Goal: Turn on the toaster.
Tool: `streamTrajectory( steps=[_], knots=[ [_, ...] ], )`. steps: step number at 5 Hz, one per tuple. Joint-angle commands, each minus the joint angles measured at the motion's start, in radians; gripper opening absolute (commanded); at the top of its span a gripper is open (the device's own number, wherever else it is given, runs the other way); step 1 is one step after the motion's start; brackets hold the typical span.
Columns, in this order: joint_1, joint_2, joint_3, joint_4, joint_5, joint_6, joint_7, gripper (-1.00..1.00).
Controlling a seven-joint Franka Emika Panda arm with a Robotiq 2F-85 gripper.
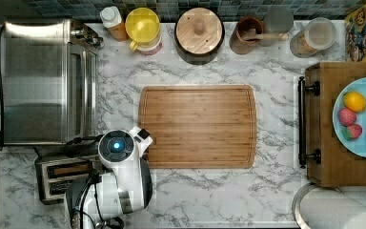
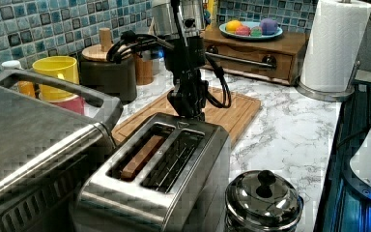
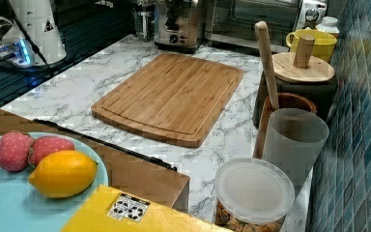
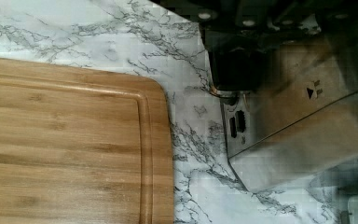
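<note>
Fingers (image 2: 189, 107) sit at the toaster's (image 2: 164, 169) far end.

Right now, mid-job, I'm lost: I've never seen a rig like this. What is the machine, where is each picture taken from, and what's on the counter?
It is a single robot arm with a gripper at its tip. The top view looks straight down on the counter; the left view and right view look along it from opposite ends; the wrist view comes from a camera on the arm itself.

The job is the small toaster, with something brown in one of its slots. The gripper hangs at its far end in the left view, where the wrist view shows a black lever. Whether it is holding anything cannot be told.

Beside the toaster stands a bigger toaster oven. A wooden cutting board lies mid-counter, with a yellow cup and a paper towel roll elsewhere.
</note>
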Motion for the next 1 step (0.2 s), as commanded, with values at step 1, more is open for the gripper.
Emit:
streamTrajectory(
  steps=[1],
  knots=[
    [0.028, 0.185, 0.022, -0.098, -0.014, 0.152, 0.005, -1.0]
  ],
)
